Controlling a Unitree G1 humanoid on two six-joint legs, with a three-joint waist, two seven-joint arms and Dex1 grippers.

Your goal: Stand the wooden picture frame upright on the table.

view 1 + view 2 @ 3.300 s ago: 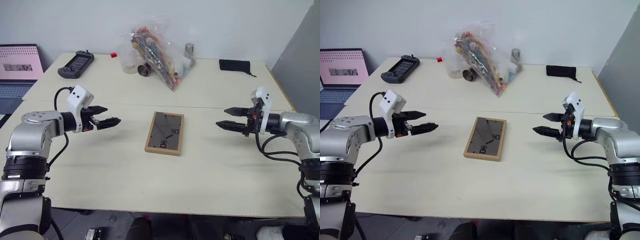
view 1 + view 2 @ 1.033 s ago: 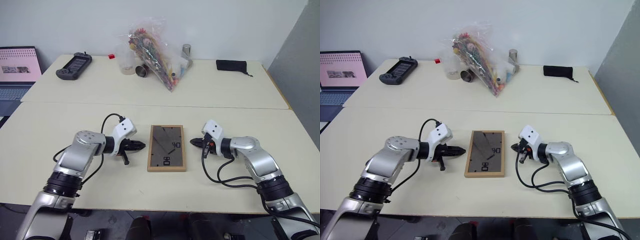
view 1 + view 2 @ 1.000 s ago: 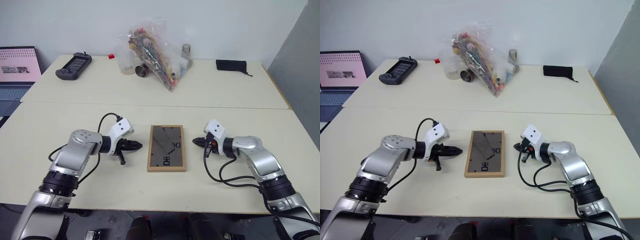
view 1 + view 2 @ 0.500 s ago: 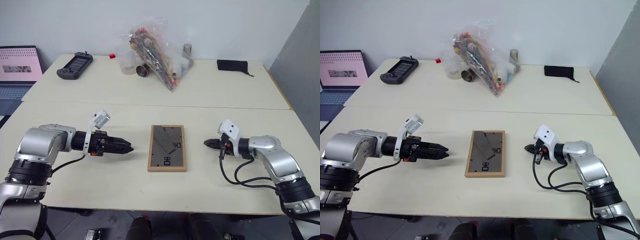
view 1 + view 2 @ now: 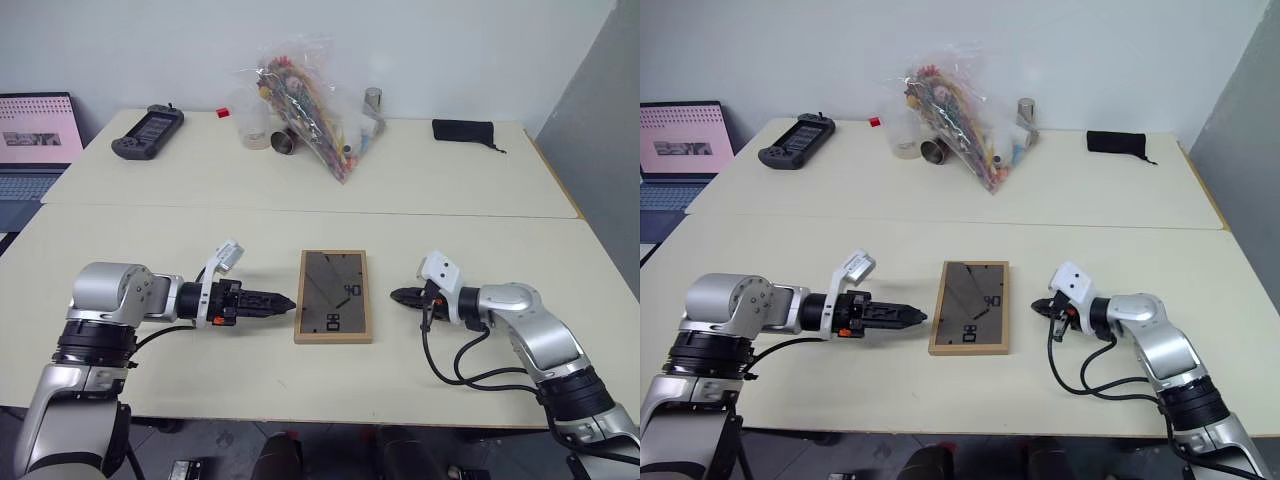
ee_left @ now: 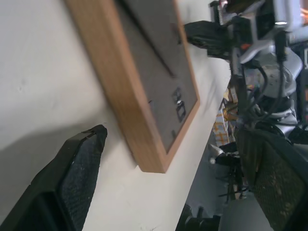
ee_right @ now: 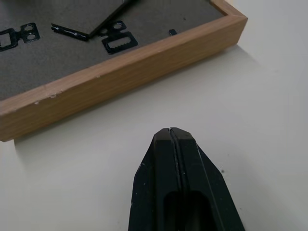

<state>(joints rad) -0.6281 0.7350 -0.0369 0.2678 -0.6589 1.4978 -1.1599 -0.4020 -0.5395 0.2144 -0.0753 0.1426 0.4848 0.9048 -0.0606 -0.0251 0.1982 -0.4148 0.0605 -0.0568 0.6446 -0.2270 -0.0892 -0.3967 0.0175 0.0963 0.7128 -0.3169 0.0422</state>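
I see the picture frame (image 5: 333,295) lying face down on the table (image 5: 300,190). My left gripper (image 5: 283,300), fingers spread, points at its left edge; my right gripper (image 7: 172,136), fingers pressed together, sits just off its right edge.

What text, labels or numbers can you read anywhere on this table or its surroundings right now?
None can be read.
Laptop screen, pink, beside the pale cream table: a dark band of content, too small to read.
Black handheld console: screen unreadable.
Light-wood picture frame, lying dark grey back up: only metal fittings and the hinged stand, no writing.
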